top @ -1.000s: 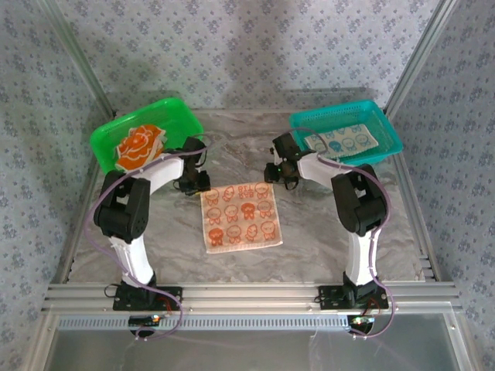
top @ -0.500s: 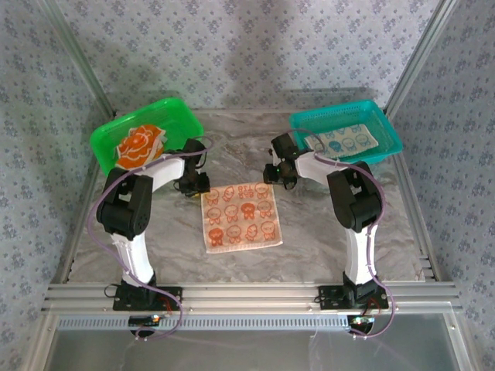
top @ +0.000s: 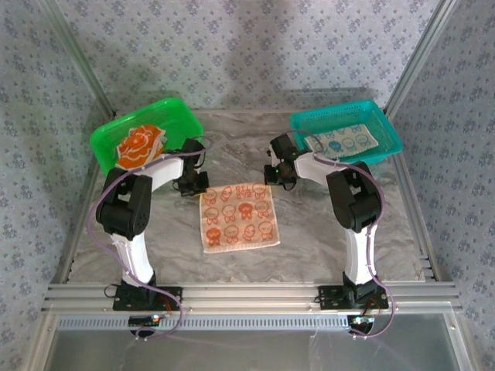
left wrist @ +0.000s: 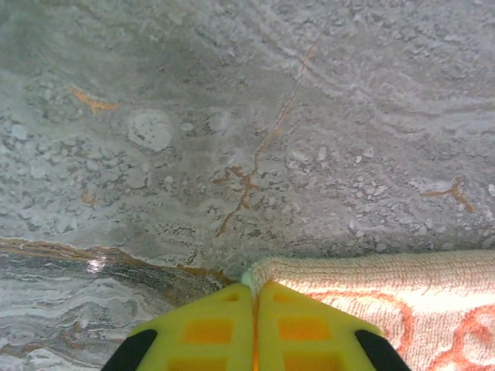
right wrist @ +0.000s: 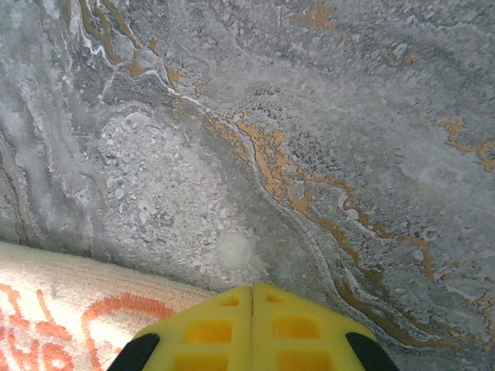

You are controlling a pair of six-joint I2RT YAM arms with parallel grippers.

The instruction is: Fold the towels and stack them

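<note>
A cream towel with orange cartoon figures (top: 238,216) lies flat on the marble table. My left gripper (top: 196,186) is at its far left corner. In the left wrist view the yellow fingers (left wrist: 209,328) are shut on that corner of the towel (left wrist: 267,270), and a bit of hem pokes out between the tips. My right gripper (top: 272,177) is shut at the far right corner. In the right wrist view the towel's edge (right wrist: 69,297) runs under the left finger (right wrist: 203,332), so the pinched part is hidden. An orange towel (top: 139,145) and a teal-figure towel (top: 340,141) lie in the baskets.
A green basket (top: 174,108) stands at the back left and a teal basket (top: 387,131) at the back right. Patterned walls and metal posts close in the table. Bare marble (top: 325,232) lies to the right of the towel and in front of it.
My right gripper has moved a little to the left, onto the towel's far right corner. The left gripper has barely shifted, and the towel's right side has drawn in slightly.
</note>
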